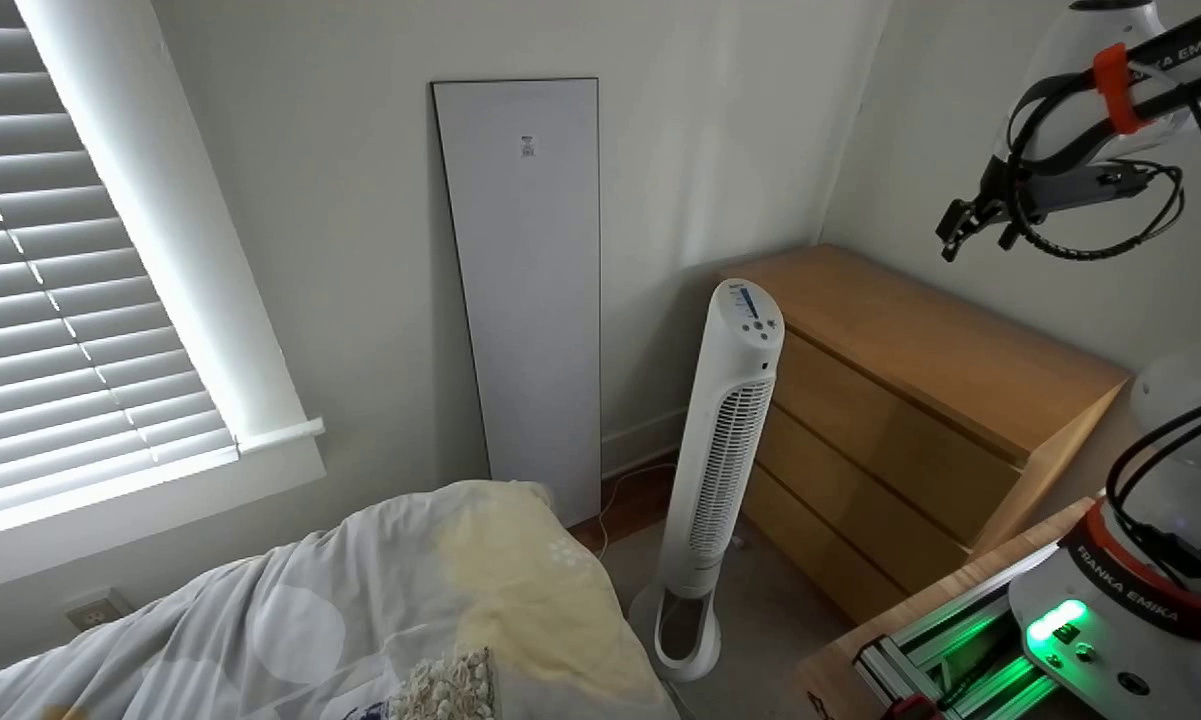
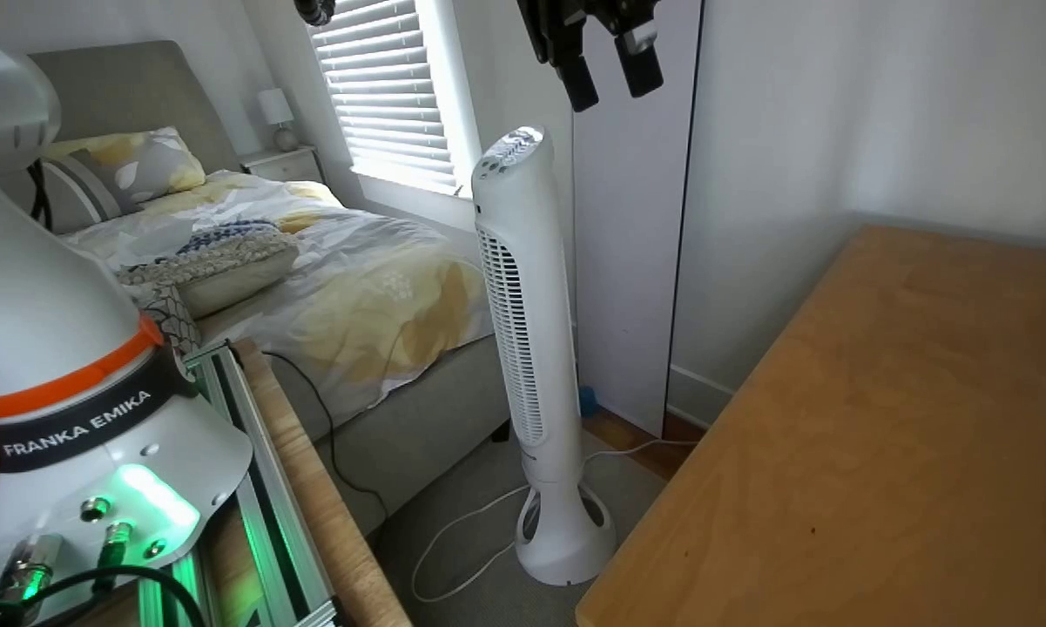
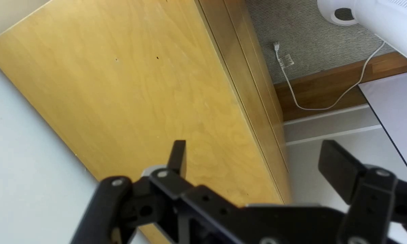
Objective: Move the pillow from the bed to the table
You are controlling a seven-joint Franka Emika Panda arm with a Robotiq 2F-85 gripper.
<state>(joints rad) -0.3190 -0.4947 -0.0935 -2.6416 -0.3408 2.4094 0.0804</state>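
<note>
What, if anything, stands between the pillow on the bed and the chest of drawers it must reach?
The white tower fan stands upright between the bed and the chest of drawers, so the pillow probably has to pass over or around it.

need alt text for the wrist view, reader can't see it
Open black gripper, holding nothing, at the bottom of the picture, with a tan wooden chest of drawers seen from above behind it. At upper right, part of a white fan and a white cord on the floor.
</note>
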